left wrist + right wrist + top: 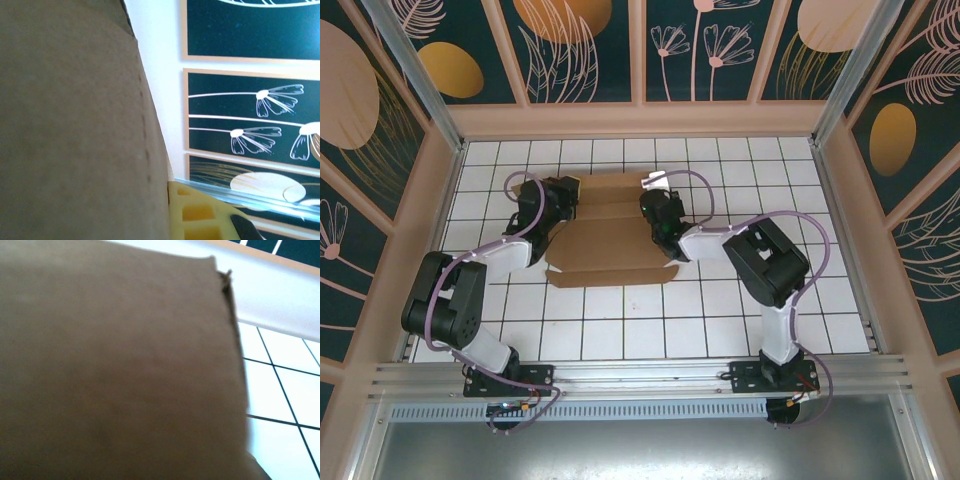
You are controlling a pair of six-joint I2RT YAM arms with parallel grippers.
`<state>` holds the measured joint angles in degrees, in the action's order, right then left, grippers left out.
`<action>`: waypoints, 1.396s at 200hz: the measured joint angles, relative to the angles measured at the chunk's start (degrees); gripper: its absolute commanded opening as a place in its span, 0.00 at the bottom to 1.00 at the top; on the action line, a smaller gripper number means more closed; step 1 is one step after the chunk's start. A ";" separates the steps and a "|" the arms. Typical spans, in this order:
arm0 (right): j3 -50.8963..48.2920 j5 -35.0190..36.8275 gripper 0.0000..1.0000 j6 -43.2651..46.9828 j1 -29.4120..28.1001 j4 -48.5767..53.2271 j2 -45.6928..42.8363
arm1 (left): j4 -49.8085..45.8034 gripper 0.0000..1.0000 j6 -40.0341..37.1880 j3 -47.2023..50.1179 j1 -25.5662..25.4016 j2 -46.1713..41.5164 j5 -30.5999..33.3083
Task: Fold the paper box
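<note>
Pressed close against both wrist cameras we see the paper box point(115, 380), plain brown cardboard with a perforated crease, lying mid-worktop point(720, 310) between the two hands. Our left hand point(558, 200) is clamped on its left flap, yellow finger point(200, 215) at the edge. The right hand point(662, 215) meets the right edge, and we cannot tell its grip. Both arms reach inward, elbows bent.

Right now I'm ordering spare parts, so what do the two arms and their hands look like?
Both the left arm and right arm have chunky black joint housings joined by white links, with a lilac cable looping along each. The left hand and right hand are black; the left wrist view shows a yellow finger with square cut-outs.
</note>
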<state>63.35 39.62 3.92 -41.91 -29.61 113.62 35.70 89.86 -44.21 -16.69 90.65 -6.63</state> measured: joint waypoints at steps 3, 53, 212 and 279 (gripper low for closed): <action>0.42 0.39 0.00 0.02 -0.09 0.17 0.31 | -0.37 0.00 0.04 -0.17 -0.04 -0.02 0.24; 3.17 2.95 0.00 -0.98 -0.52 2.03 2.69 | -2.84 0.00 0.66 -1.11 -0.59 -0.02 2.21; 6.25 1.29 0.40 -2.99 0.42 5.75 4.74 | -6.88 0.00 2.23 -2.73 -2.43 -0.04 6.16; -15.85 -18.99 0.78 0.39 5.22 -3.50 -14.97 | -8.33 0.00 1.95 -2.78 -3.54 -0.72 6.29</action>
<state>47.51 20.62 4.32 -36.69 -33.10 98.65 27.38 91.81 -46.98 -20.23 89.93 -0.34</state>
